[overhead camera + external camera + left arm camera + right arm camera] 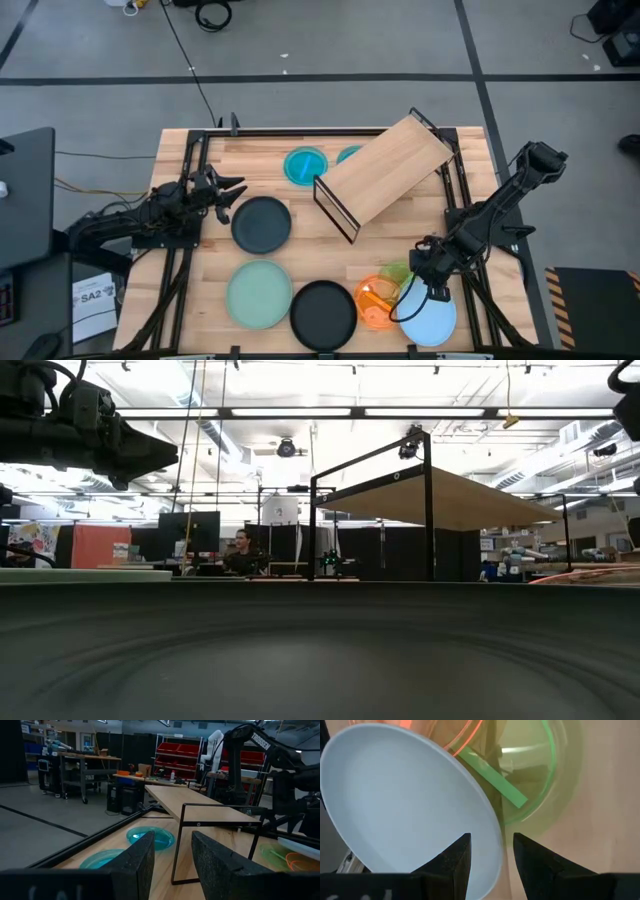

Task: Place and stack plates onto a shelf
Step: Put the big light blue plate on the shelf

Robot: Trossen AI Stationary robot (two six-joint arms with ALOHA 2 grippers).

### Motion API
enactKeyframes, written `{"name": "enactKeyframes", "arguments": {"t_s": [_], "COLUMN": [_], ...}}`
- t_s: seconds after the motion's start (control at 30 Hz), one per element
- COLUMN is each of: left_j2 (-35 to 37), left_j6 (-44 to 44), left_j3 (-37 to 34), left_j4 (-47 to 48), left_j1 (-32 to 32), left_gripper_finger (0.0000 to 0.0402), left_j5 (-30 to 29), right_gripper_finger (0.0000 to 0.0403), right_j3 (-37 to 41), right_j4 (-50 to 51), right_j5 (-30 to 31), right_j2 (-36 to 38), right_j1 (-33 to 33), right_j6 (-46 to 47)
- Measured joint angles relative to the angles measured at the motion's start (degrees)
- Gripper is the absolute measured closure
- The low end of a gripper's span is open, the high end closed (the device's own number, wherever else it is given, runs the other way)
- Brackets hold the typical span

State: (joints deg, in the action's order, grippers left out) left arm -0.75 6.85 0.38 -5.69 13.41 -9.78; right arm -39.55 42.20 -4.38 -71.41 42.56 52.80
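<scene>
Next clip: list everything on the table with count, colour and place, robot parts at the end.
Shelf: one, light wood on a black wire frame, far middle of the table, turned at an angle.
Teal plates: two, small, by the shelf's far-left side; one partly hidden under it.
Black plates: two, one left of centre, one at the near edge.
Mint plate: one, near left.
Orange plate: one, near right, overlapping the lime plate.
Light blue plate: one, near right, its rim between the right fingers.
Left gripper: fingers open, beside the left black plate.
Right gripper: fingers open around the blue plate's rim.
</scene>
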Motion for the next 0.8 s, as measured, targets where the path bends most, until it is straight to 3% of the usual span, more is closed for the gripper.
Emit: {"name": "enactKeyframes", "arguments": {"t_s": [0.57, 0.8], "left_j2": [0.0, 0.0], "left_j6": [0.0, 0.0], "left_j3": [0.0, 0.0], "left_j4": [0.0, 0.0], "left_j1": [0.0, 0.0], "left_gripper_finger": [0.0265, 0.0265], "left_j5": [0.0, 0.0], "right_gripper_finger": [0.0252, 0.0286], "right_j3": [0.0, 0.0], "right_j4": [-1.5, -1.4], "right_j5": [-1.4, -1.7], "right_j2": [-7.0, -7.0], "right_j1": [0.9, 0.9], "right_j6": [-0.3, -0.4]}}
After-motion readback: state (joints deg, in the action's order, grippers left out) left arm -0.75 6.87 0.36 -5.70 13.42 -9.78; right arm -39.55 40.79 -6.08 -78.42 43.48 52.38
